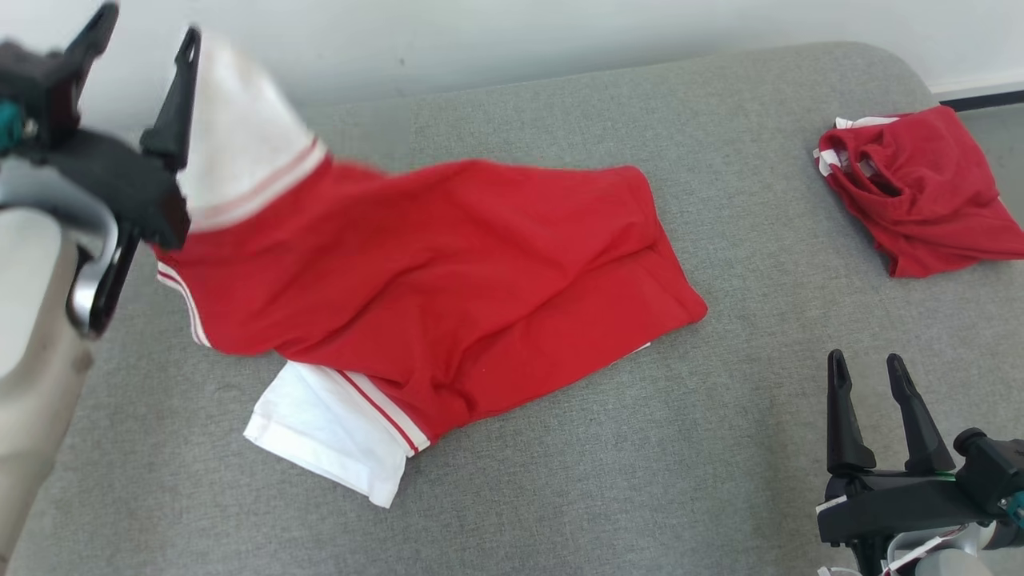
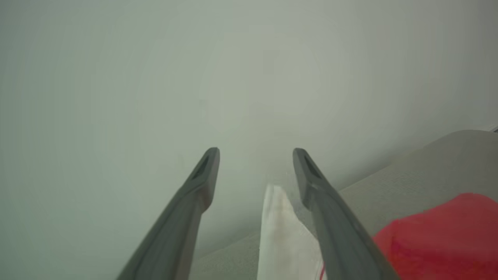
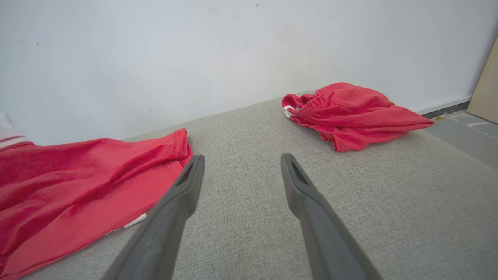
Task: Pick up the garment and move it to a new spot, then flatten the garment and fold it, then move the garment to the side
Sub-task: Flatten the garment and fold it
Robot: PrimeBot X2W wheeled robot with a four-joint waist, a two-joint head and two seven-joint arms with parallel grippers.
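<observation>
Right gripper (image 1: 878, 382): lower right of the head view, its 2 fingers spread apart and empty, hovering over bare grey cushion (image 1: 560, 496).
White sleeve, near (image 1: 336, 428): lies flat at lower centre, poking out from under the red body.
Garment (image 1: 448, 280): red shirt with white sleeves, spread across the centre of the cushion, its left end lifted and blurred.
Left gripper (image 1: 148, 36): upper left, fingers apart; the raised white sleeve (image 2: 280, 237) is beyond them, clear of both fingers, unpinched.
Second red garment (image 1: 920, 192): bunched at upper right, well apart from the shirt.
Step in hand: judged to be the flattening, a sleeve end being let go at the garment's far left.
Next move: likely needs both grippers to smooth the fallen fabric, then fold.
</observation>
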